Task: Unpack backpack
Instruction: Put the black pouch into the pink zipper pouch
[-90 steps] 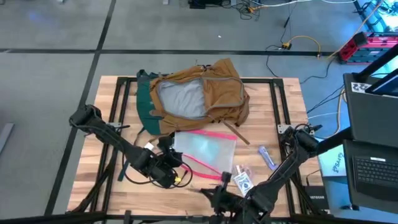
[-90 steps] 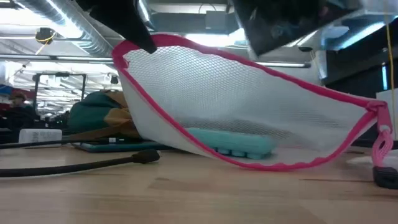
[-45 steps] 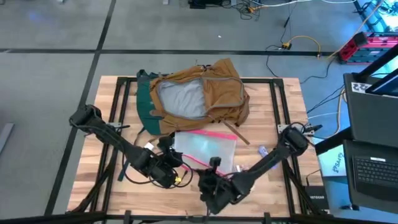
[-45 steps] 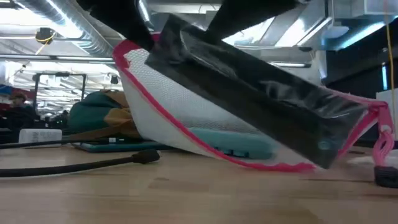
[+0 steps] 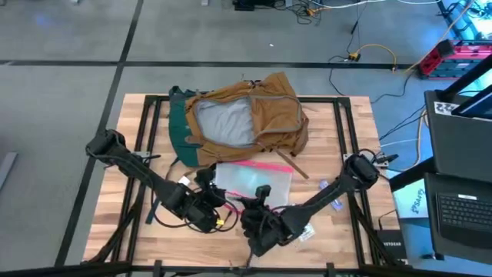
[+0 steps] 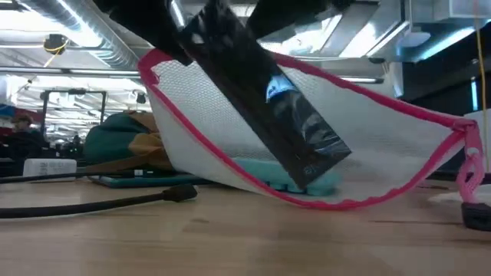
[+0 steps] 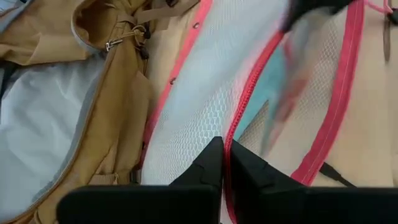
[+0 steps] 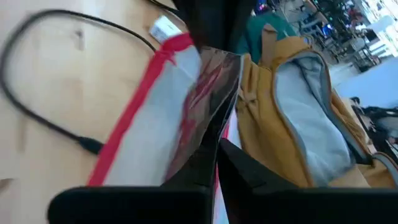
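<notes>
- Your left end effector [image 7: 222, 163], just in front of the backpack [image 5: 244, 119], is clamped on the mesh pouch's [image 5: 254, 183] pink zipper edge; a slip collapses the opening.
- Your right end effector [image 8: 216, 152] pinches a dark foil packet [image 6: 265, 103] at the pouch's mouth; it may snag the mesh.

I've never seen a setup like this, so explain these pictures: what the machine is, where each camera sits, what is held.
This is a robot with two dark arms at a wooden table, each ending in two fingers. One camera looks straight down, one sits at table-top height, and one rides on each wrist. On the table lie an open tan backpack and a pink-edged mesh pouch with something teal inside. The left gripper pinches the pouch's pink edge, holding it up. The right gripper grips a dark shiny packet at the pouch; it is going in.
</notes>
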You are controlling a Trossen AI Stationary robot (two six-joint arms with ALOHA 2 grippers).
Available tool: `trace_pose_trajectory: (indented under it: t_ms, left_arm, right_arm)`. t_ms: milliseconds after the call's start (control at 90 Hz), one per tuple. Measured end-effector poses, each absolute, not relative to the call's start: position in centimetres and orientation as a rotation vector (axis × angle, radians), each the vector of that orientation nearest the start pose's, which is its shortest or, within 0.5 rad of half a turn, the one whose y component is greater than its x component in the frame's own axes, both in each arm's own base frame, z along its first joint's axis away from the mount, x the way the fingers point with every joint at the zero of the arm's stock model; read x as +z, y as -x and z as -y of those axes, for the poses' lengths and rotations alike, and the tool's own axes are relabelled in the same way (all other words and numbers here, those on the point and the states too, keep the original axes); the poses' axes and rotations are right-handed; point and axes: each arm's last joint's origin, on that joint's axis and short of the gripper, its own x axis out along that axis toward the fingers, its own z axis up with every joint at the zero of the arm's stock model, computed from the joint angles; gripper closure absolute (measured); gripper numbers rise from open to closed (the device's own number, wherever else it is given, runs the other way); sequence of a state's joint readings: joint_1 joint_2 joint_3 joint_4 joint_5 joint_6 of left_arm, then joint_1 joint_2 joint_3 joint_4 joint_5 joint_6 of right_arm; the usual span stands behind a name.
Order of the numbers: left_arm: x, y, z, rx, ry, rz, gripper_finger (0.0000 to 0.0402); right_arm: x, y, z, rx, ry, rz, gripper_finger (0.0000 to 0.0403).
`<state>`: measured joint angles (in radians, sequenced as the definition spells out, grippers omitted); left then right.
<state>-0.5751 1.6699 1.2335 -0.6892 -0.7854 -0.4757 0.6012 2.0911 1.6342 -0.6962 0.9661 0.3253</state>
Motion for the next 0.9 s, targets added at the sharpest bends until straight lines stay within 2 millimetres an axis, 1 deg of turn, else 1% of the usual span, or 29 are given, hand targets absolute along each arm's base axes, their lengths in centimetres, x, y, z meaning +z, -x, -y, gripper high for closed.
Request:
trace_pose_trajectory:
  t_ms: [111, 211, 378, 522, 622, 722, 800, 844, 900]
  left_arm:
    - [23.7, -28.9, 16.3, 0.381, -0.262, -0.792, 0.0402]
    - [23.7, -28.9, 16.3, 0.379, -0.266, -0.793, 0.0402]
    - [23.7, -28.9, 16.3, 0.375, -0.267, -0.797, 0.0402]
    - [23.7, -28.9, 16.3, 0.37, -0.263, -0.8, 0.0402]
    - [23.7, -28.9, 16.3, 0.367, -0.261, -0.802, 0.0402]
    - [23.7, -28.9, 16.4, 0.364, -0.26, -0.804, 0.0402]
    - [23.7, -28.9, 16.4, 0.364, -0.26, -0.804, 0.0402]
    - [23.7, -28.9, 16.4, 0.364, -0.26, -0.805, 0.0402]
    - [23.7, -28.9, 16.4, 0.364, -0.26, -0.805, 0.0402]
  right_arm:
    - [19.8, -37.3, -21.3, -0.47, 0.54, -0.785, 0.0403]
    - [19.0, -37.6, -20.3, -0.493, 0.573, -0.842, 0.0403]
    - [17.8, -38.2, -19.1, -0.487, 0.566, -0.916, 0.0403]
    - [15.7, -39.1, -17.9, -0.481, 0.546, -0.998, 0.0403]
    - [14.5, -39.5, -16.9, -0.529, 0.517, -1.029, 0.0403]
    - [14.3, -39.6, -16.2, -0.573, 0.486, -1.031, 0.0402]
    - [14.5, -39.7, -16.1, -0.58, 0.485, -1.023, 0.0394]
    - [14.6, -39.7, -16.1, -0.584, 0.491, -1.016, 0.0382]
    - [14.9, -39.7, -16.5, -0.58, 0.494, -1.004, 0.0355]
